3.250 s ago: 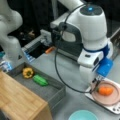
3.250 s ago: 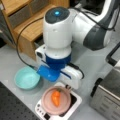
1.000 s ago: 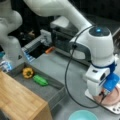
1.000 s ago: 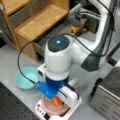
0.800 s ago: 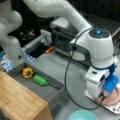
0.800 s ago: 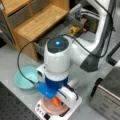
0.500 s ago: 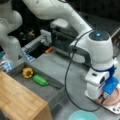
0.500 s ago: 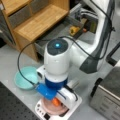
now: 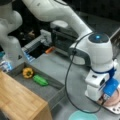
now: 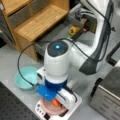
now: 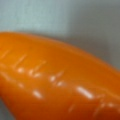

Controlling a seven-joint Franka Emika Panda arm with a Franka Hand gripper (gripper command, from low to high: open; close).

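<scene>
well, line by line:

gripper: the gripper [image 10: 58, 103] is down over the plate at about 6 o'clock in a front view; in the facing front view it sits at about 4 o'clock [image 9: 104, 99], under the white wrist and its blue block.

fingers: hidden by the wrist housing in both front views and out of the wrist view, so i cannot tell whether they are spread, clenched or grasping the carrot.

carrot: the carrot [image 11: 57, 82] fills nearly all of the wrist view, glossy orange with short pale notches, running from 9 o'clock toward 4 o'clock; in a front view only a small orange tip [image 10: 55, 102] peeks out beneath the gripper, lying on the plate.

plate: the pink plate [image 10: 50, 108] lies under the gripper, on the white scale; in a front view its rim [image 9: 114, 99] shows at 4 o'clock, just beside the gripper.

scale: the white scale [image 10: 76, 100] bears the plate, at 6 o'clock.

bowl: the teal bowl [image 10: 26, 77] sits near the scale, at its 10 o'clock; in a front view its rim [image 9: 82, 116] shows at 6 o'clock.

shelf: the wooden shelf [image 10: 37, 23] stands at 11 o'clock.

pepper: the yellow pepper [image 9: 28, 72] lies at 9 o'clock, well apart from the gripper.

green vegetable: the green vegetable [image 9: 40, 80] lies just beside the pepper, at its 4 o'clock.
</scene>
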